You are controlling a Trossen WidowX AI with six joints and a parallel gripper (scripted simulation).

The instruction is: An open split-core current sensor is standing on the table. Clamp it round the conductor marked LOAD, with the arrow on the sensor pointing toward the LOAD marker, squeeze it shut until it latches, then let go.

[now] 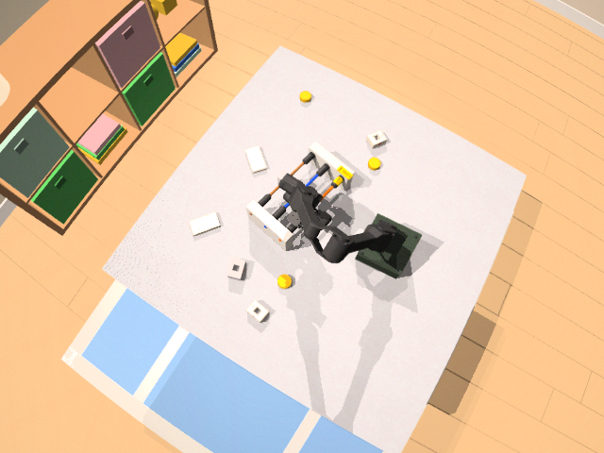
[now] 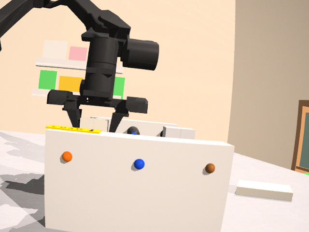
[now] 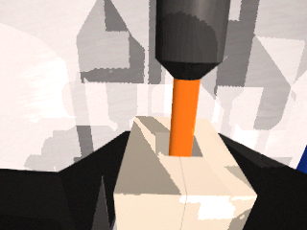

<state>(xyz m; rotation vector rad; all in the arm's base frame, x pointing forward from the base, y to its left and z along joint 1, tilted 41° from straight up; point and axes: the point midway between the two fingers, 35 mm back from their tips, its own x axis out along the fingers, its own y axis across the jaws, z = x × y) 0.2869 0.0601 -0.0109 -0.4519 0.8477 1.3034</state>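
The gripper (image 2: 95,128) (image 3: 172,138) is pinching the pale sensor (image 2: 94,124) (image 3: 184,179) from both sides, probably so its halves snap shut, while the sensor is sitting around the orange wire (image 1: 327,191) (image 2: 67,156) (image 3: 184,117), the one beside the yellow label (image 1: 344,172) (image 2: 73,129).

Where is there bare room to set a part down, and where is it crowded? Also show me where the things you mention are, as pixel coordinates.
Bare patches: right of the black base (image 1: 411,243) toward the table's right edge, and between the lone far yellow disc (image 1: 305,96) and the conductor frame (image 1: 269,226) (image 2: 139,195). Crowded: inside that frame, around the gripper (image 2: 94,129) and sensor (image 2: 96,124) (image 3: 184,211).
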